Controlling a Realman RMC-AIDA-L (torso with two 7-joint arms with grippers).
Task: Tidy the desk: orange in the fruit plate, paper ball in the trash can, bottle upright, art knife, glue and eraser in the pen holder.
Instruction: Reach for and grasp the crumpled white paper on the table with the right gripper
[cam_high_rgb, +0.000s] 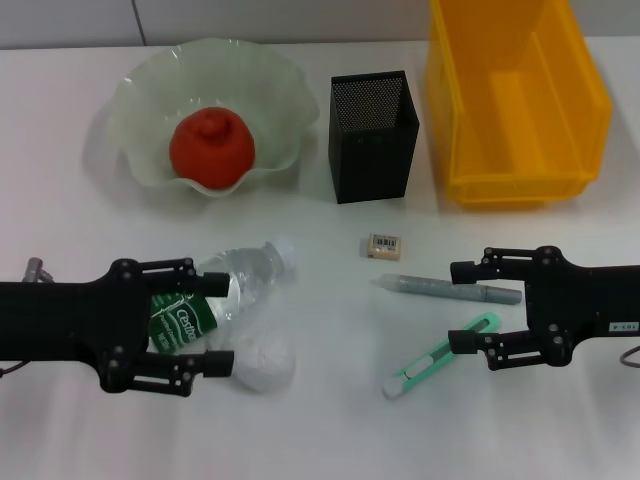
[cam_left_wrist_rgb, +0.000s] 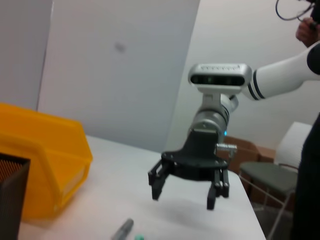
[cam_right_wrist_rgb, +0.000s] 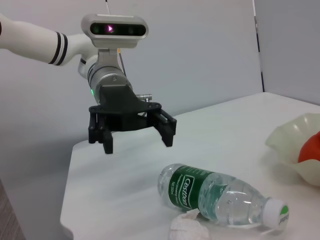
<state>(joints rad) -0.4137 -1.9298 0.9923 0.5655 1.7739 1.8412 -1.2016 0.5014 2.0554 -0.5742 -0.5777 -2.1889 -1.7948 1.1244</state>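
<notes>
The orange (cam_high_rgb: 211, 149) already sits in the fruit plate (cam_high_rgb: 135, 125); the left gripper (cam_high_rgb: 215, 322) hangs with jaws wide and empty over the toppled bottle (cam_high_rgb: 215, 296), likely to stand it; right gripper (cam_high_rgb: 462, 308) open above the glue (cam_high_rgb: 447, 290)

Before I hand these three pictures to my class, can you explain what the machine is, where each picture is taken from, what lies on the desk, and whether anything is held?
It is a robot with two white arms, each ending in a claw. One picture looks down from its head; the other two come from cameras on its wrists, each showing the opposite arm.

The left claw hangs open over the lying bottle, with the paper ball beside it. The right claw hangs open over the glue and the art knife. Neither holds anything.

The orange already sits in the fruit plate. The eraser lies in front of the pen holder, and the trash can stands beside that.
</notes>
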